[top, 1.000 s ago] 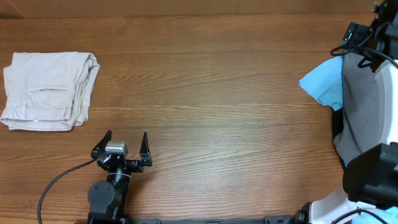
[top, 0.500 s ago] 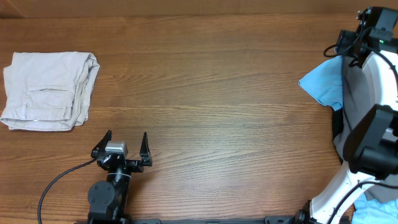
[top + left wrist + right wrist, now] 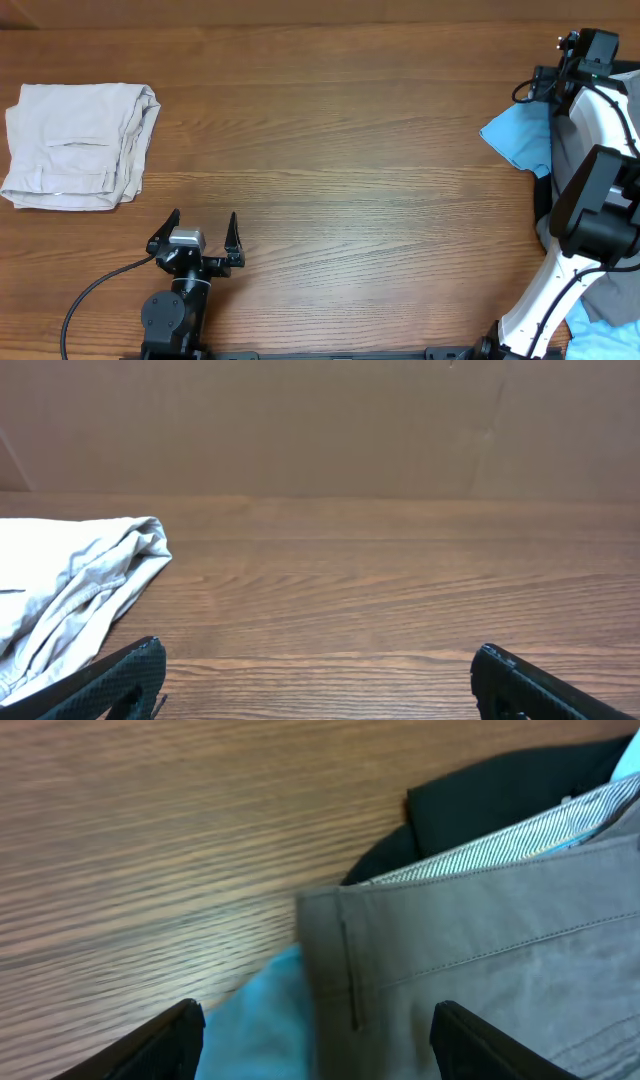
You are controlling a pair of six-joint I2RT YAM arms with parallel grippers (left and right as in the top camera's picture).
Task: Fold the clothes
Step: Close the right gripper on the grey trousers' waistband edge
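Noted: I had swung the right arm in over the pile at the wooden counter's (image 3: 350, 150) right edge, leaving the right fingers (image 3: 165, 1045) open, gripping nothing, above the waistband of the plain grey woven shorts (image 3: 480, 960) lying partly over a light-blue cloth (image 3: 515, 135); left fingers (image 3: 115, 678) idled wide open, folding unstarted.

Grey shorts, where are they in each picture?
Overhead: the grey shorts are at the far right edge.
Left wrist: not in it.
Right wrist: they fill the lower right.
Shared landmark: the blue cloth, right next to them in the overhead and right wrist views.
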